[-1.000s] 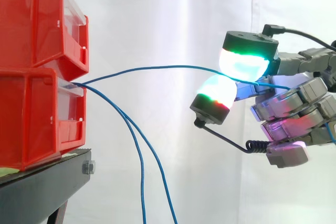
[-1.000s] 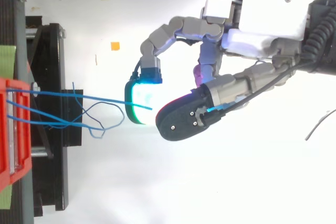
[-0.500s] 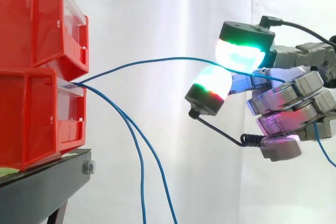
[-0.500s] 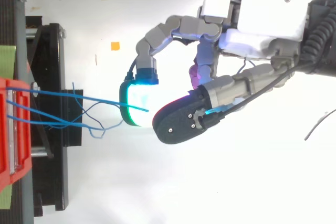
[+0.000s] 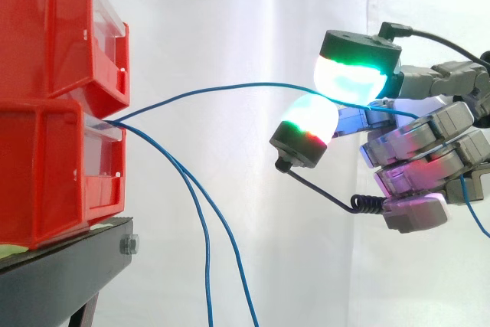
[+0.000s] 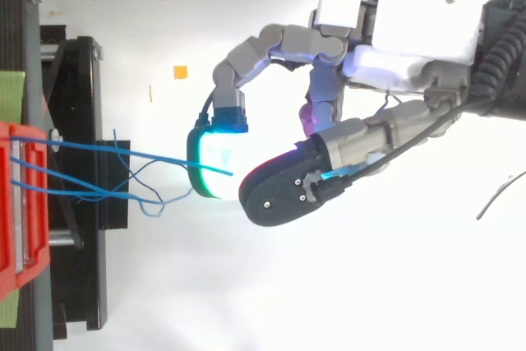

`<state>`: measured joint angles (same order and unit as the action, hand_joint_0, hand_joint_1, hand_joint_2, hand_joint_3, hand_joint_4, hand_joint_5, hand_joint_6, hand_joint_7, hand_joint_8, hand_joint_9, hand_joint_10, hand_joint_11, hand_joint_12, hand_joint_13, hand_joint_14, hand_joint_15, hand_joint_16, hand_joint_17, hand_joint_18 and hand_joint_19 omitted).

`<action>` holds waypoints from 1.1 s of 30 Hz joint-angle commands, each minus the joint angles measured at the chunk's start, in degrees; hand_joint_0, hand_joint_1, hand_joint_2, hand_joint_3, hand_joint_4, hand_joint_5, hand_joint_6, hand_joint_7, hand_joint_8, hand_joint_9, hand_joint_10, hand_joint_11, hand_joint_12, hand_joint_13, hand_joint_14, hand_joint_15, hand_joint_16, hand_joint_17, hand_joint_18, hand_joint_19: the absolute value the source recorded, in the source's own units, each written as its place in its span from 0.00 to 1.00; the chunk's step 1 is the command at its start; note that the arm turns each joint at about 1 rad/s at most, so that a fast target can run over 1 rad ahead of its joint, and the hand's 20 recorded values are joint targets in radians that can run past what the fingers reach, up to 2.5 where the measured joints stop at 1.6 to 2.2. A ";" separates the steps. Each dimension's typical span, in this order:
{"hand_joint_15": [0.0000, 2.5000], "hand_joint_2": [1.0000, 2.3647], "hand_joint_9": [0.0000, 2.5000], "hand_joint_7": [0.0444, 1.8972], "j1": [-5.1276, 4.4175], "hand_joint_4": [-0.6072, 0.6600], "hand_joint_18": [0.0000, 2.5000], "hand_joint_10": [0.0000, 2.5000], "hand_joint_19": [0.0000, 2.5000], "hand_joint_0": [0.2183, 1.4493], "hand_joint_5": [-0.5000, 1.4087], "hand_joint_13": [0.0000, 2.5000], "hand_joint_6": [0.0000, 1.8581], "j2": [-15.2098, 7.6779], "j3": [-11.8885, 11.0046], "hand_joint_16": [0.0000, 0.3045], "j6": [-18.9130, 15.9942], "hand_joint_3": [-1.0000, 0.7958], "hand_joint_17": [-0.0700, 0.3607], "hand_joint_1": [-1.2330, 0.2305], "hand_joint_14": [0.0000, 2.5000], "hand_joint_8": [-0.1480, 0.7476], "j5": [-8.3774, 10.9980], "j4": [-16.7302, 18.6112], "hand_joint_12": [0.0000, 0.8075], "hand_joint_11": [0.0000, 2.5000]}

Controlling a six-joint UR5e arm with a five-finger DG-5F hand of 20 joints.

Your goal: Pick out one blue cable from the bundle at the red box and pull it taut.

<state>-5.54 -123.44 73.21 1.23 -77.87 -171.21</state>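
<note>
Blue cable (image 5: 230, 87) pinched between two glowing pads (image 5: 348, 82) of the hand (image 5: 429, 139), other fingers curled, bowing loosely from the lower red bin's (image 5: 46, 166) front edge.

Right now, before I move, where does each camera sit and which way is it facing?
Side view: beside the work at about its height, looking level across at the red bins on the black stand, with the white curtain behind; the hand comes in from the right, pinching a blue cable.
Top view: above the work, looking down, with the bins at the left edge; the hand comes in from the right.
Shared: bins, stand, hand and the pinched cable.
</note>
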 commanded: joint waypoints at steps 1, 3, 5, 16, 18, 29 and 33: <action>0.56 0.00 0.73 0.51 0.00 0.38 0.53 0.00 0.34 0.33 0.21 0.64 0.49 0.04 0.01 0.20 0.00 0.53 0.48 0.34 0.25 0.50 0.00 0.00 0.45 0.70; 0.56 0.00 0.73 0.51 0.00 0.37 0.53 0.00 0.34 0.33 0.21 0.64 0.49 0.04 0.01 0.20 0.00 0.53 0.48 0.34 0.25 0.50 0.00 0.00 0.46 0.71; 0.56 0.00 0.74 0.51 0.00 0.38 0.53 0.00 0.35 0.33 0.21 0.64 0.49 0.04 0.01 0.20 0.00 0.53 0.48 0.33 0.24 0.50 0.00 0.00 0.46 0.71; 0.60 0.00 0.75 0.52 0.00 0.38 0.55 0.00 0.35 0.33 0.21 0.65 0.49 0.04 0.01 0.21 0.00 0.54 0.50 0.34 0.17 0.50 0.00 0.00 0.44 0.70; 0.60 0.00 0.75 0.52 0.00 0.38 0.55 0.00 0.35 0.33 0.21 0.65 0.49 -0.04 0.01 0.21 0.00 0.54 0.50 0.34 0.16 0.50 0.00 0.00 0.45 0.70; 0.62 0.00 0.76 0.52 0.00 0.38 0.57 0.00 0.35 0.32 0.21 0.66 0.49 0.04 0.01 0.22 0.00 0.53 0.51 0.34 0.12 0.50 0.00 0.00 0.45 0.69; 0.62 0.00 0.76 0.52 0.00 0.38 0.57 0.00 0.35 0.32 0.21 0.67 0.49 -0.04 0.01 0.22 0.00 0.54 0.51 0.34 0.11 0.51 0.00 0.00 0.45 0.69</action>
<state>-5.54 -123.43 73.21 1.23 -77.87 -171.21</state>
